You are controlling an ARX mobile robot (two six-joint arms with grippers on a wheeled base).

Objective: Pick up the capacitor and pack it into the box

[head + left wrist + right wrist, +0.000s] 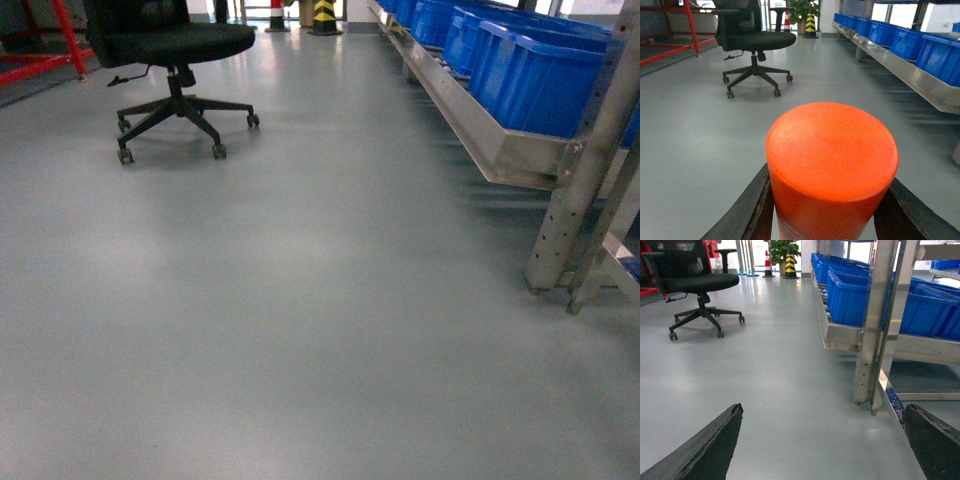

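Note:
The capacitor (pixel 832 150) is a fat orange cylinder with a flat round end facing the left wrist camera. My left gripper (pixel 830 176) is shut on it, one dark finger pressed on each side. In the right wrist view my right gripper (pixel 823 409) stands open over bare grey floor, with nothing between its wide-apart fingers. The box is out of view in every frame. Neither gripper shows in the head view.
A black office chair (pixel 175 60) on castors stands on the floor at the far left. A metal rack (pixel 580 190) along the right carries blue bins (pixel 530 70). A red frame (pixel 40 50) is at the far left and a yellow-black bollard (pixel 324 15) at the back.

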